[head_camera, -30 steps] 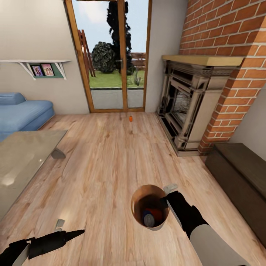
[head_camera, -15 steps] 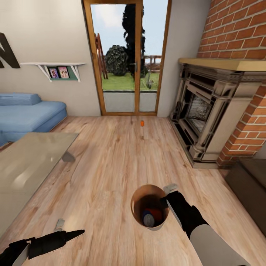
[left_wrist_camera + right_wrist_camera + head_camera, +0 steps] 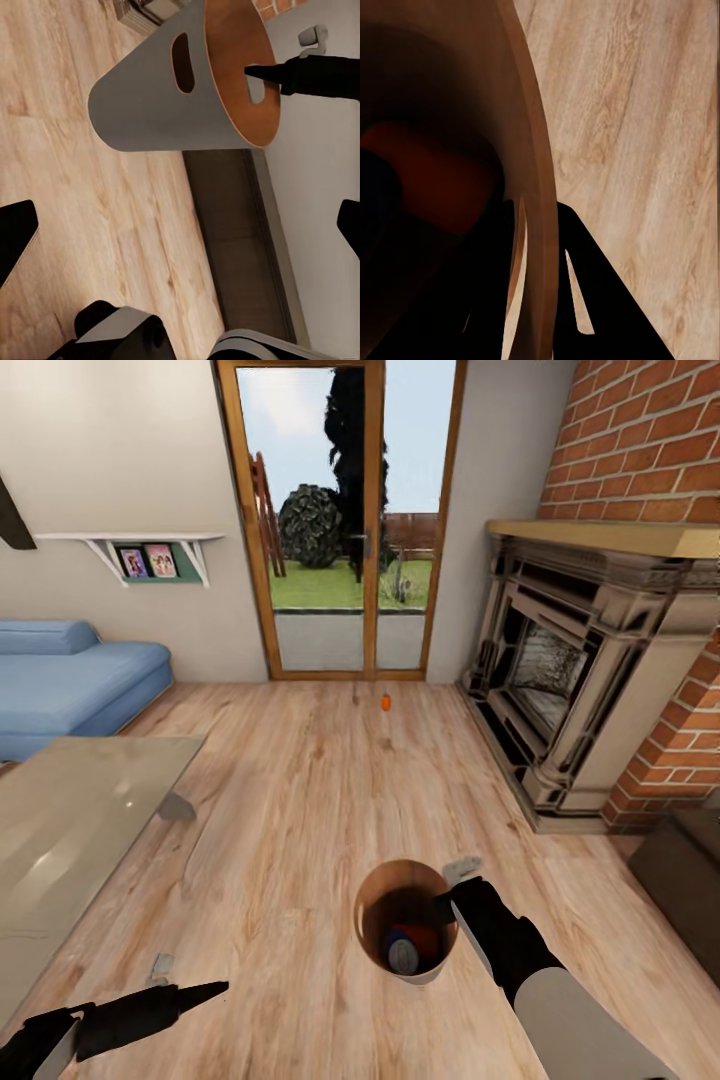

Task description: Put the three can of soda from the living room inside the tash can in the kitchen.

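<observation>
1. The right gripper (image 3: 447,888) pinches the rim of the bin (image 3: 378,890): in the right wrist view one finger (image 3: 499,285) is inside the wall and the other outside, pressed onto the wall between them (image 3: 538,247).
2. The bin hangs just above the wood floor (image 3: 290,800), its open mouth facing up toward the head camera, directly beside the right gripper on the side nearer the robot's middle.
3. Inside the bin lie two cans: a blue can (image 3: 403,954) with a silvery top and an orange can (image 3: 428,938) touching it. In the right wrist view the orange can (image 3: 431,180) lies against the dark bottom, close to the inner finger.
4. A third can, orange (image 3: 386,702), stands on the floor far ahead, near the glass door (image 3: 340,520) and well apart from both grippers.
5. The left gripper (image 3: 170,980) is held low at the left, well apart from the bin, its fingers spread; in the left wrist view the two fingertips (image 3: 16,229) sit at opposite edges with the bin (image 3: 172,90) between and beyond them.
6. A brick fireplace (image 3: 580,660) stands at the right, a glass table (image 3: 70,810) and a blue sofa (image 3: 70,680) at the left.
</observation>
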Tool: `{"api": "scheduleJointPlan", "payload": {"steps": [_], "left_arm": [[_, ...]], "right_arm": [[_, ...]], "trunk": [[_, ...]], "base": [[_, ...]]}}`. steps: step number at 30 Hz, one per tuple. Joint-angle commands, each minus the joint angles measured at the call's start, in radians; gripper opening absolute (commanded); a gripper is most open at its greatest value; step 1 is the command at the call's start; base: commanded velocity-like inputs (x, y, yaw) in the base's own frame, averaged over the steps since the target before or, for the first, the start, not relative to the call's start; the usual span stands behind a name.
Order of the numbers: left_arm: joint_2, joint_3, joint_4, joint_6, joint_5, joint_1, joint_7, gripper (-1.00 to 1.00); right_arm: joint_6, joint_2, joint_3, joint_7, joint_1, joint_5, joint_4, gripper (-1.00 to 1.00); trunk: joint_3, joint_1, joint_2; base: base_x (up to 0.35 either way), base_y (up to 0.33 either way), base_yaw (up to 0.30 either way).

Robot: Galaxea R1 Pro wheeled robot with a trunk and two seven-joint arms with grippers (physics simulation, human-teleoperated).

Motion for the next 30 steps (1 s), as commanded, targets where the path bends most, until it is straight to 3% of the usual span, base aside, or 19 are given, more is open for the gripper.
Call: {"api": "scheduleJointPlan", "payload": {"steps": [1, 30], "left_arm": [[0.0, 0.0, 0.0, 0.0, 0.0, 0.0, 0.0, 1.0], [0.0, 0.0, 0.0, 0.0, 0.0, 0.0, -0.001, 1.0]], "right_arm": [[0.0, 0.0, -0.001, 0.005, 0.0, -0.007, -0.001, -1.0], [0.0, 0.0, -0.001, 0.005, 0.0, -0.007, -0.001, -1.0]], "trunk": [[0.001, 0.0, 0.0], [0.035, 0.0, 0.0]], "base": [[0.347, 0.133, -0.186], [0.347, 0.133, -0.195]]}}
